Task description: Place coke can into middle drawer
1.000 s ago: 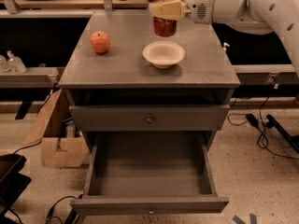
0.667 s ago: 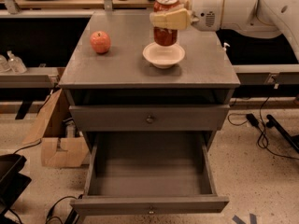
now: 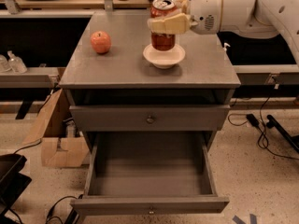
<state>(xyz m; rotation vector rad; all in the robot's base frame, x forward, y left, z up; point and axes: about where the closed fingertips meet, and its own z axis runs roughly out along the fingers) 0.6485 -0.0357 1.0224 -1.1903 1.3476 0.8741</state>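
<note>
Gripper (image 3: 161,24) reaches in from the right over the back of the cabinet top (image 3: 117,66), fingers (image 3: 174,23) clamped round the middle of the can (image 3: 163,40). The can is upright with its long axis vertical and silver top up. It hangs over the white bowl (image 3: 164,56); I can't tell whether its base touches the bowl or just clears it. Key relation as I see it: the open middle drawer (image 3: 149,178) lies below the can and toward the camera, well apart from it, roughly in line left to right. The tabletop edge and the shut drawer front (image 3: 149,118) sit between them. So my guess for the next move is out toward the camera past the edge, then straight down, keeping the can vertical. There's only one arm, so no choice of hand. Counts: one can, one bowl, one apple (image 3: 100,42) to the can's left on the top, one open drawer, one shut drawer front, one gripper. Drawer interior looks bare, and the task is not yet done.
</note>
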